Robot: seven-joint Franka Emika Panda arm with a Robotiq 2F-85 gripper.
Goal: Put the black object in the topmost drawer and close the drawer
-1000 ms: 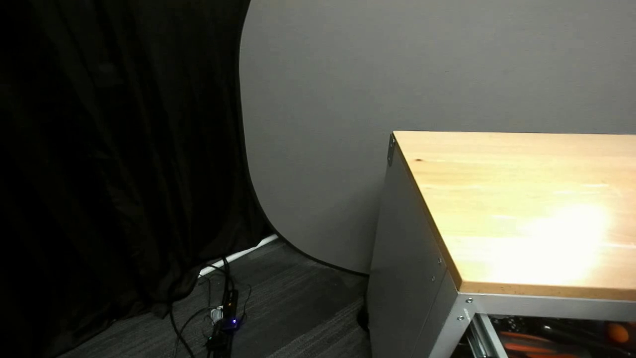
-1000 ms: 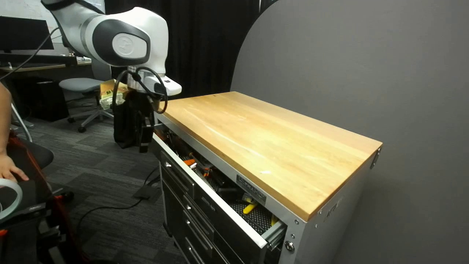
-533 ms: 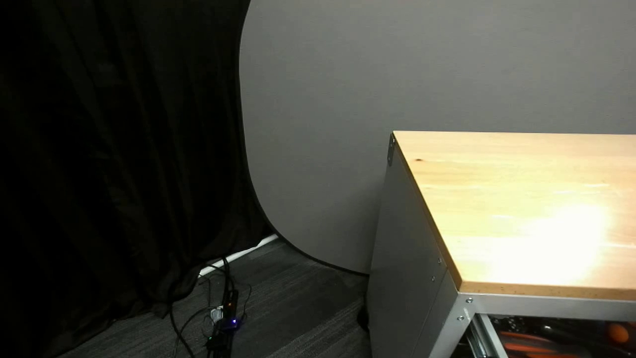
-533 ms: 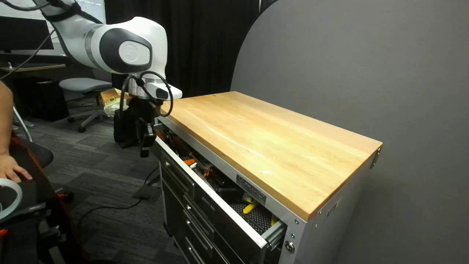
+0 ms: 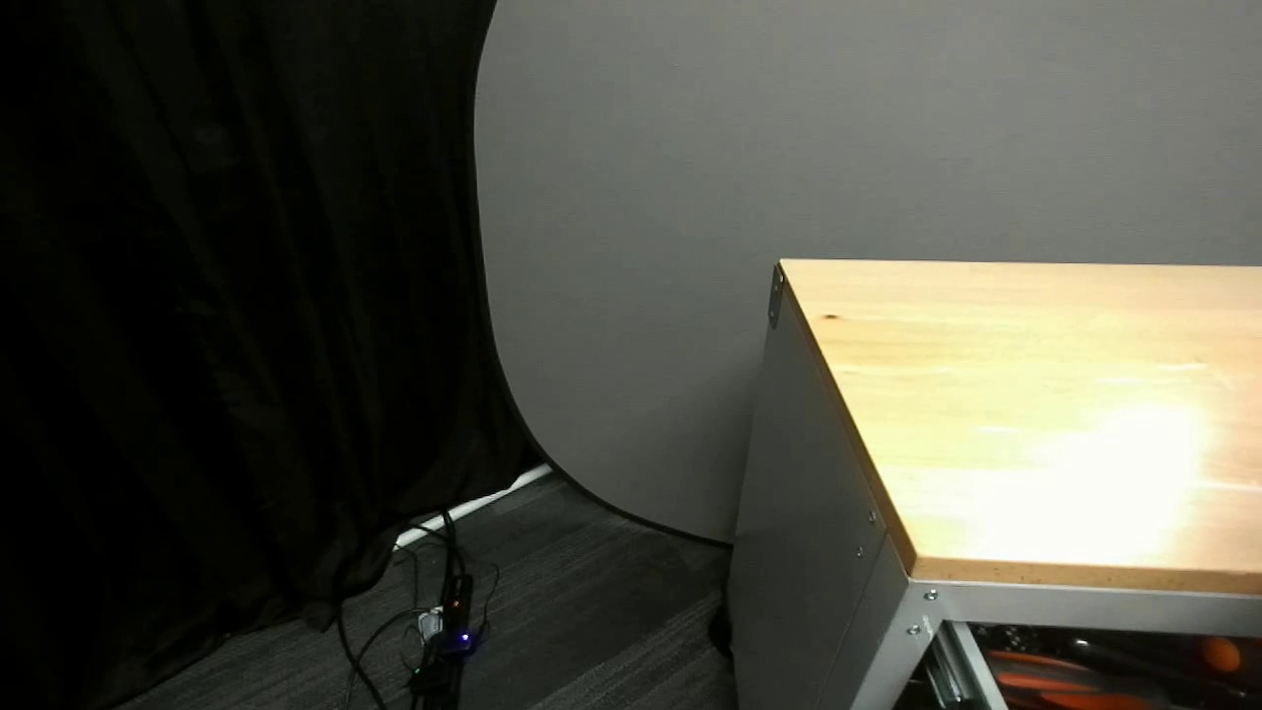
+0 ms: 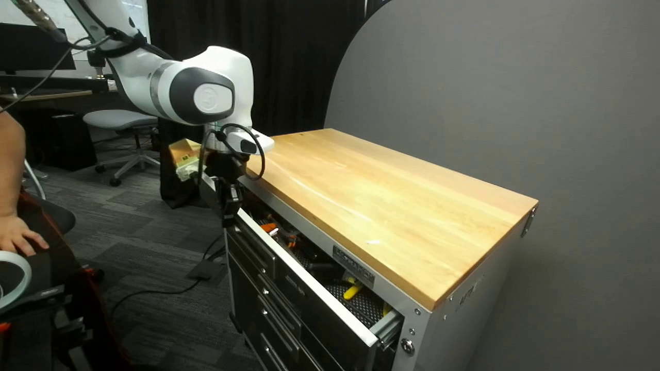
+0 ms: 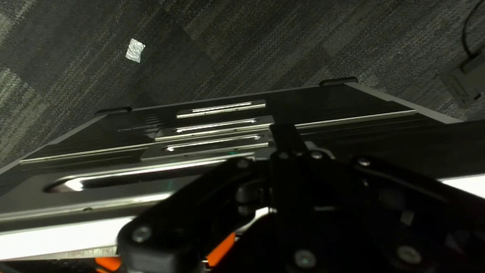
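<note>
Nearest of all, my fingers (image 7: 287,138) are together, pointing down at the topmost drawer (image 6: 314,304) and crossing its white rim (image 7: 57,237) in the wrist view, where they partly hide its long shiny handle (image 7: 125,181). I can't tell whether they touch it. In both exterior views I see this drawer pulled partway out. Orange-handled tools (image 7: 221,250) show inside it, near the fingers. Further along the same drawer, well apart from them, lies a yellow-ended thing (image 6: 353,291); I can't be sure that this is the black object, which I can't pick out elsewhere. Below, the lower drawers (image 6: 281,317) sit flush in the cabinet (image 5: 818,552). On top, the wooden counter (image 5: 986,365) catches a strong glare in an exterior view. A small pale scrap (image 7: 135,50) lies on the carpet (image 7: 246,22), past the cabinet's foot in the wrist view. Well off to the side in an exterior view, a person's hand (image 6: 19,234) rests near a pale ring (image 6: 25,278), only partly in view. Farther back stand a grey screen (image 6: 490,103) and a dark curtain (image 6: 289,62), then an office chair (image 6: 121,119) and, beyond it, a monitor (image 6: 33,49).
</note>
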